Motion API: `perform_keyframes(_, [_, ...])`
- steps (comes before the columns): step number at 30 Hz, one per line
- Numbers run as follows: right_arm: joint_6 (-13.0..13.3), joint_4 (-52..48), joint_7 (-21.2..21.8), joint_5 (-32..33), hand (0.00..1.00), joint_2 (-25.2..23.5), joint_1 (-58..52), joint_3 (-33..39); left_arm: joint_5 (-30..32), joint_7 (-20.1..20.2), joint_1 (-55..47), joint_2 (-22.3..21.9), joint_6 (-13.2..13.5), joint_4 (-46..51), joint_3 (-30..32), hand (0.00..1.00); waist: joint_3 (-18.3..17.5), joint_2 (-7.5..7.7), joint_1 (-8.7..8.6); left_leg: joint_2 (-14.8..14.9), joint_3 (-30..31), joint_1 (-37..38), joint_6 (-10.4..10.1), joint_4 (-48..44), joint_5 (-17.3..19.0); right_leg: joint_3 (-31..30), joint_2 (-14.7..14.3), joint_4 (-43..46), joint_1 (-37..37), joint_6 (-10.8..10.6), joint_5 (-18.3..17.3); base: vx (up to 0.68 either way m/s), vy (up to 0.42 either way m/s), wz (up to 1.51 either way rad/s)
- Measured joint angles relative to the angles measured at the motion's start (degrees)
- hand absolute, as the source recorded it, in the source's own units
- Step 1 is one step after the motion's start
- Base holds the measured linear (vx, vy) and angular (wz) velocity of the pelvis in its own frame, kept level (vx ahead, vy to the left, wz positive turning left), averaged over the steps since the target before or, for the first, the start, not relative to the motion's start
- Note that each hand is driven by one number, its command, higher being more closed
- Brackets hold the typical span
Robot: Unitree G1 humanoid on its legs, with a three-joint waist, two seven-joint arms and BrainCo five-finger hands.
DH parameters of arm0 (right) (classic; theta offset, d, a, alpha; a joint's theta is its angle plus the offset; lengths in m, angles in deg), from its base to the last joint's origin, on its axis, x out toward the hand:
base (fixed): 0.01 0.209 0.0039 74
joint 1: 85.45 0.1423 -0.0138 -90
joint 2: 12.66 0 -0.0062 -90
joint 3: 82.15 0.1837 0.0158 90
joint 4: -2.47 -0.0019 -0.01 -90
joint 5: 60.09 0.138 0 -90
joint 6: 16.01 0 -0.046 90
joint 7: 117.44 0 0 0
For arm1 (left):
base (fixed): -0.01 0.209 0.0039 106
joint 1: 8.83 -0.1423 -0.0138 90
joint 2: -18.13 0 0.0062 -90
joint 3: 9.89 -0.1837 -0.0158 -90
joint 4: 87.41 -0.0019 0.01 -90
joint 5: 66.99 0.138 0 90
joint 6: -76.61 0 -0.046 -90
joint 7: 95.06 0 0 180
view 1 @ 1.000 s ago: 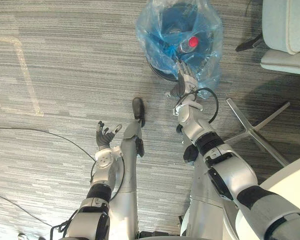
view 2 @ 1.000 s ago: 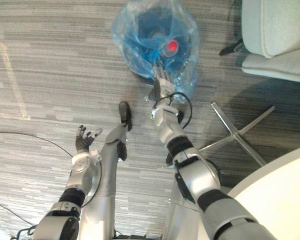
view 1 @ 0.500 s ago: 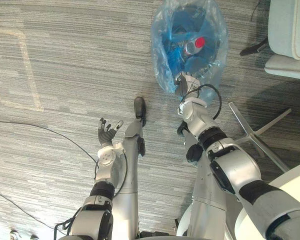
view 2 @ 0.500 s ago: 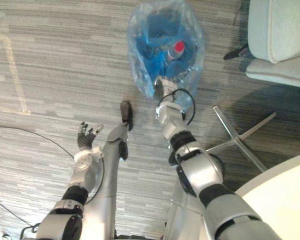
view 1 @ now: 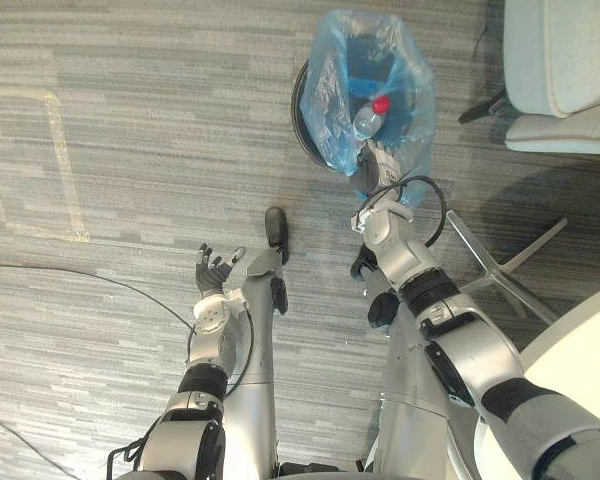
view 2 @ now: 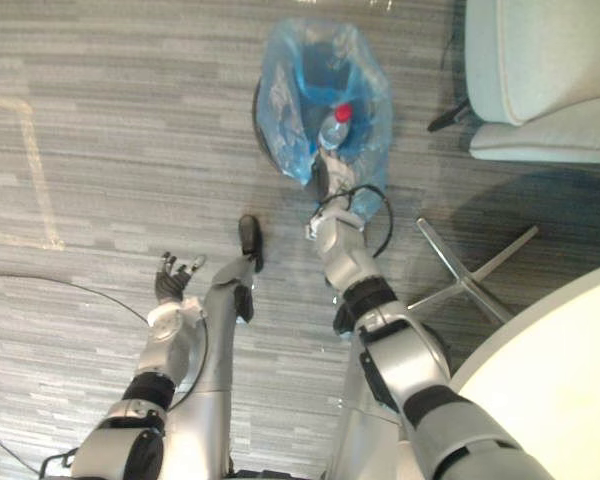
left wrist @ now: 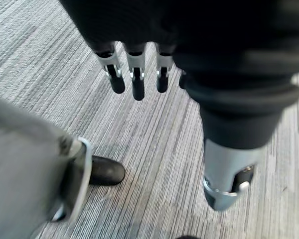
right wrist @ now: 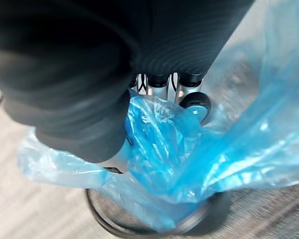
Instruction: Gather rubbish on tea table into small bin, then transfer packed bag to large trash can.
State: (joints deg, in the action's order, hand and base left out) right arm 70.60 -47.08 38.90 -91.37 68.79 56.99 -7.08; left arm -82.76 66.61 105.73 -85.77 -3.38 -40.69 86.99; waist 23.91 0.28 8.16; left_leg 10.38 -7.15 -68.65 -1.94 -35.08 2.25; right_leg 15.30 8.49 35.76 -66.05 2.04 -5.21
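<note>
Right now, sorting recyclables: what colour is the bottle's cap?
The bottle cap is red, clearest in left eye view.

Translucent blue bag (view 1: 418, 108), red bottle cap (view 1: 381, 104), grey striped carpet (view 1: 130, 120)

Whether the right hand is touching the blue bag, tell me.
Touching. In the right wrist view the right hand has its fingers curled into the bunched plastic of the blue bag.

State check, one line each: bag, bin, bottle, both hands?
right hand: fingers curled on the blue bag rim.
left hand: open, empty, above the floor.
blue bag: mouth open, over the small bin.
small bin: upright on the floor, mostly under the bag.
bottle: red cap on, inside the bag.
</note>
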Motion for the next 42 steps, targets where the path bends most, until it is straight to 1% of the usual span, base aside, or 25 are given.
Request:
perform_keyframes(1, [0.0, -1.3, 0.0, 0.2, 1.00, -0.2, -0.9, 0.0, 0.2, 0.0, 0.0, -0.4, -0.5, -0.1, -0.1, 0.00, 0.0, 0.00, -0.05, 0.1, 0.0, 0.8, 0.3, 0.1, 0.3, -0.1, -0.2, -0.3, 0.9, -0.1, 0.0, -0.03, -0.032, -0.09])
perform_keyframes(3, [0.2, -4.5, 0.1, 1.1, 1.00, -0.6, -3.1, -0.3, 0.6, 0.2, -0.3, -1.0, -0.9, -0.5, -0.2, 0.00, 0.0, 0.00, -0.32, 0.4, -0.1, 2.8, 0.2, 0.2, 0.4, 0.0, -0.6, -1.2, 3.1, -0.3, 0.0, -0.03, -0.032, -0.07])
perform_keyframes(6, [1.1, -9.1, 0.2, 2.7, 1.00, -0.8, -7.2, -1.5, 1.1, 1.0, -1.9, -1.7, -1.7, -1.2, -1.4, 0.00, -0.1, 0.08, -0.99, 0.4, -0.3, 7.3, 0.1, 1.5, 0.5, 0.0, -1.0, -2.9, 7.7, -0.5, 0.2, -0.01, -0.010, -0.01])
perform_keyframes(13, [3.3, -19.2, 2.1, 5.8, 1.00, -2.0, -19.3, -3.1, 3.4, 2.1, -6.5, -1.8, -2.1, -0.7, -2.4, 0.00, -0.9, 0.57, -2.03, 0.1, -1.7, 21.7, -0.7, 7.1, 0.7, 0.0, -1.7, -8.8, 21.4, -0.9, 0.5, 0.04, -0.016, 0.00])
perform_keyframes(14, [3.4, -19.8, 3.0, 6.6, 1.00, -2.2, -21.8, -3.7, 4.1, 2.3, -7.4, -1.8, -2.2, -0.6, -2.8, 0.00, -1.5, 0.69, -2.29, 0.0, -1.8, 24.4, -1.0, 8.0, 0.6, 0.2, -1.9, -9.9, 24.4, -0.6, 0.8, 0.09, -0.026, 0.02])
perform_keyframes(15, [3.5, -19.9, 3.3, 6.7, 1.00, -2.3, -22.9, -3.9, 4.5, 2.4, -7.9, -1.8, -2.3, -0.6, -3.3, 0.00, -2.2, 0.83, -2.31, 0.0, -1.8, 25.3, -1.0, 8.3, 0.6, 0.2, -2.1, -10.4, 25.3, -0.6, 0.8, 0.10, -0.030, -0.01])
perform_keyframes(16, [3.7, -19.9, 4.3, 7.0, 1.00, -2.8, -25.5, -4.8, 4.6, 2.6, -9.1, -1.7, -2.8, -0.5, -4.5, 0.00, -3.9, 1.26, -2.48, 0.0, -2.0, 27.9, -1.1, 9.5, 0.7, 0.2, -2.4, -11.8, 27.9, -0.8, 0.9, 0.09, -0.026, -0.02])
perform_keyframes(17, [3.8, -20.1, 4.7, 7.2, 1.00, -2.9, -26.2, -5.2, 4.7, 2.7, -9.5, -1.6, -3.0, -0.5, -4.6, 0.00, -4.3, 1.43, -2.56, 0.0, -2.1, 29.0, -1.1, 10.0, 0.7, 0.2, -2.5, -12.3, 29.0, -0.9, 1.0, 0.13, -0.034, -0.03])
perform_keyframes(19, [3.9, -23.9, 6.2, 7.8, 1.00, -2.9, -29.6, -7.0, 5.1, 2.9, -11.2, -1.5, -3.2, 0.1, -6.2, 0.00, -6.0, 2.15, -2.80, 0.0, -3.0, 33.4, -1.1, 12.4, 0.7, -0.2, -3.0, -15.0, 33.2, -1.2, 1.4, 0.12, -0.036, -0.10])
perform_keyframes(20, [4.4, -25.5, 6.9, 8.2, 1.00, -2.9, -31.0, -7.6, 5.3, 3.3, -11.9, -1.4, -3.2, 0.1, -6.8, 0.00, -6.9, 2.36, -2.86, 0.0, -3.3, 34.9, -1.2, 13.3, 0.7, -0.3, -3.2, -16.2, 34.7, -1.4, 1.7, 0.09, -0.028, -0.11])
perform_keyframes(22, [6.3, -29.0, 8.1, 9.0, 1.00, -3.1, -34.3, -8.8, 5.6, 4.0, -13.7, -1.1, -3.3, 0.0, -9.1, 0.00, -9.8, 2.67, -3.58, -0.2, -3.7, 38.6, -1.5, 15.9, 0.5, -0.4, -3.6, -19.5, 38.4, -1.8, 2.3, 0.10, -0.020, -0.07])
perform_keyframes(23, [7.2, -29.1, 8.8, 9.1, 1.00, -3.2, -35.3, -9.0, 5.6, 4.0, -14.3, -0.9, -3.3, 0.0, -9.8, 0.00, -11.0, 2.99, -3.63, -0.3, -4.2, 40.0, -1.6, 17.0, 0.4, -0.8, -3.9, -20.6, 39.5, -1.9, 2.5, 0.10, -0.024, -0.15])
perform_keyframes(25, [8.0, -28.1, 10.3, 10.2, 1.00, -3.4, -37.1, -9.9, 5.7, 4.2, -15.3, -0.3, -3.3, -0.3, -11.4, 0.00, -13.3, 3.46, -3.97, -0.8, -4.6, 43.7, -2.3, 20.2, -0.2, -1.5, -4.4, -24.3, 42.9, -2.1, 3.9, 0.12, -0.021, -0.18])
perform_keyframes(26, [8.0, -27.5, 11.9, 11.2, 1.00, -3.2, -37.9, -10.6, 6.3, 4.8, -15.8, 0.1, -3.3, -0.8, -12.6, 0.00, -14.5, 3.49, -4.64, -1.2, -4.8, 45.6, -2.4, 22.4, -0.8, -1.9, -4.8, -27.4, 45.3, -2.2, 5.4, 0.12, -0.006, -0.10])
perform_keyframes(28, [8.2, -26.1, 12.9, 11.3, 1.00, -2.9, -38.0, -10.8, 6.9, 5.1, -15.7, 0.8, -3.6, -1.2, -13.1, 0.00, -14.8, 3.54, -5.10, -1.8, -4.8, 47.6, -2.5, 23.9, -1.3, -2.3, -5.2, -30.3, 47.6, -2.5, 6.8, 0.07, 0.008, -0.09])
perform_keyframes(30, [8.2, -24.4, 14.7, 11.4, 1.00, -2.5, -38.2, -10.8, 8.0, 5.1, -15.6, 1.6, -4.2, -1.2, -13.4, 0.00, -14.9, 3.60, -5.21, -2.1, -5.1, 49.9, -2.6, 25.0, -1.4, -3.0, -5.5, -33.2, 50.5, -3.1, 8.1, 0.06, 0.021, -0.13])
perform_keyframes(33, [8.4, -23.8, 16.5, 12.3, 1.00, -1.7, -38.2, -11.9, 9.1, 5.1, -14.6, 3.5, -4.9, -1.2, -14.4, 0.00, -16.4, 3.92, -5.53, -2.4, -6.0, 52.3, -2.6, 26.3, -1.6, -4.0, -5.7, -35.9, 53.0, -3.3, 9.6, 0.03, 0.014, -0.17])
perform_keyframes(34, [8.4, -23.8, 17.4, 13.6, 1.00, -1.5, -38.1, -12.2, 6.5, 5.8, -15.1, 4.6, -5.9, 0.8, -15.8, 0.00, -16.8, 4.04, -5.57, -2.7, -6.4, 53.6, -2.5, 27.0, -1.8, -4.5, -5.6, -36.5, 54.0, -3.4, 9.9, 0.01, 0.020, -0.13])
perform_keyframes(35, [8.4, -23.8, 17.7, 13.8, 1.00, -1.0, -38.1, -12.5, 6.6, 6.2, -16.7, 5.4, -6.6, 5.3, -16.6, 0.00, -17.4, 4.04, -5.83, -2.8, -6.5, 54.4, -2.5, 27.2, -1.8, -4.8, -5.6, -36.9, 54.8, -3.5, 10.0, 0.01, 0.022, -0.12])
perform_keyframes(36, [8.6, -23.8, 18.0, 13.8, 1.00, -0.6, -38.1, -12.6, 8.6, 6.2, -18.8, 5.9, -6.5, 10.0, -17.2, 0.00, -17.7, 4.09, -5.93, -3.0, -6.5, 55.1, -2.5, 27.5, -1.8, -5.0, -5.5, -37.5, 55.5, -3.5, 10.3, -0.01, 0.021, -0.05])
perform_keyframes(38, [8.8, -24.9, 18.5, 14.1, 1.00, 1.5, -38.5, -12.5, 13.7, 6.2, -23.7, 6.6, -5.1, 19.7, -18.3, 0.00, -19.4, 4.30, -5.73, -3.5, -6.3, 55.9, -2.4, 28.4, -1.7, -5.3, -5.3, -38.2, 56.2, -3.6, 10.5, -0.01, 0.033, -0.01])
perform_keyframes(39, [8.9, -26.0, 18.7, 14.6, 1.00, 2.3, -38.7, -12.6, 14.7, 6.2, -24.7, 6.8, -4.9, 21.0, -18.8, 0.00, -19.5, 4.29, -5.56, -3.6, -6.2, 56.3, -2.4, 28.8, -1.7, -5.5, -5.2, -38.2, 56.4, -3.6, 10.5, -0.02, 0.038, -0.05])
perform_keyframes(42, [10.6, -30.0, 19.4, 16.4, 1.00, 6.4, -38.7, -13.5, 16.5, 6.6, -26.7, 8.9, -4.8, 22.9, -21.3, 0.00, -19.5, 4.21, -5.24, -4.2, -5.6, 58.2, -2.4, 30.6, -1.9, -6.4, -5.0, -38.3, 57.2, -3.8, 10.5, -0.03, 0.019, -0.10])
